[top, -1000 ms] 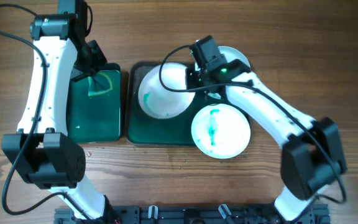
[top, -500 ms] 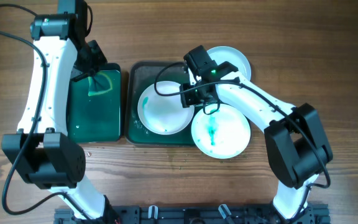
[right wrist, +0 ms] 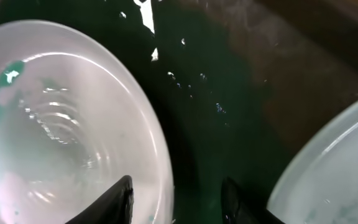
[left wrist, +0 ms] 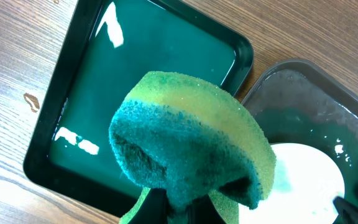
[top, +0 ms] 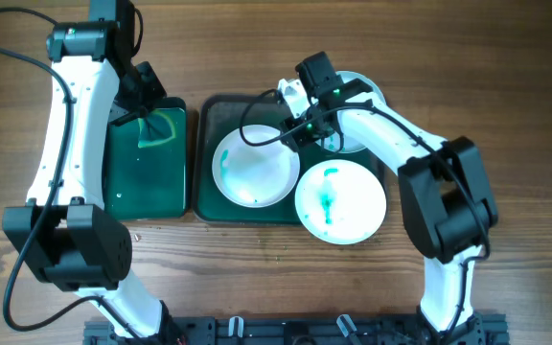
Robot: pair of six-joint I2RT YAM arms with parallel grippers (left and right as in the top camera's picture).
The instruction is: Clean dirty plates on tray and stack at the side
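Observation:
A white plate [top: 254, 171] with green smears lies flat on the dark green tray [top: 214, 115]. My right gripper [top: 300, 132] is open over that plate's right rim; in the right wrist view the rim lies between its fingers, one over the plate [right wrist: 61, 124] and one over the wet tray [right wrist: 216, 81]. A second white plate [top: 340, 201] with a green smear rests at the tray's right front edge. The pale blue plate [top: 360, 91] lies behind my right arm, partly hidden. My left gripper [top: 142, 120] is shut on a green sponge [left wrist: 191, 146] above the tub.
The smaller black-rimmed green tub [top: 142, 168] with liquid stands left of the tray; it also shows in the left wrist view [left wrist: 148, 74]. Another plate's rim [right wrist: 334, 168] shows at the right of the right wrist view. Bare wood table [top: 448, 57] surrounds everything.
The white plate, held tilted by my right gripper a second ago, now lies flat on the tray and is released. The left arm has not moved.

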